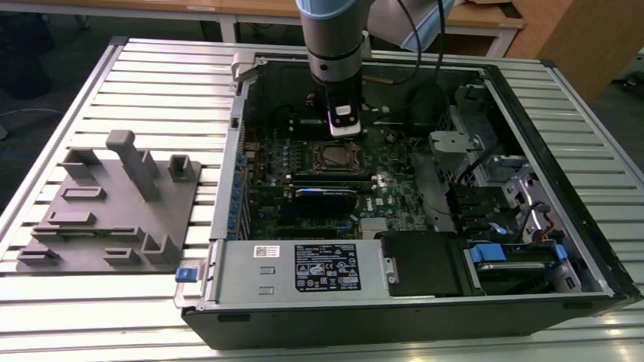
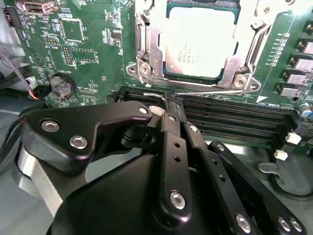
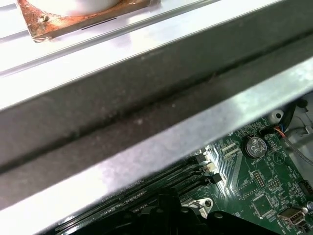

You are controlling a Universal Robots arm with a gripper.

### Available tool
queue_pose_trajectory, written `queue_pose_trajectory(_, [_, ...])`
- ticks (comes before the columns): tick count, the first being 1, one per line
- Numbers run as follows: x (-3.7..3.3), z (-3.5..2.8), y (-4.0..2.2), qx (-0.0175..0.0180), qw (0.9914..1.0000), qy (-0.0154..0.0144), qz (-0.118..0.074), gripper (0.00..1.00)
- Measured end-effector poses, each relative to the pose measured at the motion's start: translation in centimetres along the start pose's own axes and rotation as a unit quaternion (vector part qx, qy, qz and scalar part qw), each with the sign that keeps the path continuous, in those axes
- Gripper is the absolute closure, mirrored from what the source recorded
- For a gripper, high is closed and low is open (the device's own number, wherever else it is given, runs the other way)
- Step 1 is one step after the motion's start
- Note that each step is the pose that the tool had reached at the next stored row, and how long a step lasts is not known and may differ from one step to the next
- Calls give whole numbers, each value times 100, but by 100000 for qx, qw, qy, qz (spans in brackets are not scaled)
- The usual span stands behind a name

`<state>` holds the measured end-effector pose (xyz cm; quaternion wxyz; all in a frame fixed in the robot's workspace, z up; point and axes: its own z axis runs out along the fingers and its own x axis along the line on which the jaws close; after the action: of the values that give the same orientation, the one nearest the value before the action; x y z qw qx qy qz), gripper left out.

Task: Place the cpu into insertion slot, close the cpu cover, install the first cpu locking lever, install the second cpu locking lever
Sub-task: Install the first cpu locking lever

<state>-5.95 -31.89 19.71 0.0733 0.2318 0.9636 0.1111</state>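
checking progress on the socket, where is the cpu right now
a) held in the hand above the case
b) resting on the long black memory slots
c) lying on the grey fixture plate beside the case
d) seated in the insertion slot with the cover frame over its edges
d: in the second wrist view the cpu sits in the insertion slot, with the silver cpu cover framing its edges, just beyond the hand.

Slatted metal table (image 1: 151, 68) — wooden desks (image 1: 252, 9) behind, grey floor (image 1: 41, 98)
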Motion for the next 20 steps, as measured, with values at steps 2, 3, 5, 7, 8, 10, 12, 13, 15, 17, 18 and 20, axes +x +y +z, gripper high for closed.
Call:
queue_pose_trajectory(2, [1, 1, -1, -143, 99999, -283, -70, 89])
queue_pose_trajectory(3, [2, 2, -1, -200, 99999, -386, -92, 89])
queue_pose_trajectory(5, [2, 3, -1, -231, 99999, -417, -102, 89])
queue_pose_trajectory(7, [3, 2, -3, -379, 99999, -354, -64, 89])
queue_pose_trajectory(8, [5, 3, -4, -493, 99998, -302, -38, 89])
queue_pose_trajectory(10, [7, 5, -5, -562, 99998, -299, -30, 89])
queue_pose_trajectory(12, [9, 9, -6, -629, 99997, -401, -55, 89])
queue_pose_trajectory(13, [9, 10, -7, -647, 99997, -446, -64, 89])
queue_pose_trajectory(15, [9, 10, -7, -659, 99997, -471, -71, 89])
queue_pose_trajectory(17, [10, 11, -7, -668, 99997, -474, -69, 89])
queue_pose_trajectory(18, [10, 11, -7, -668, 99997, -474, -70, 89])
queue_pose_trajectory(20, [10, 11, -9, -679, 99997, -477, -69, 89])
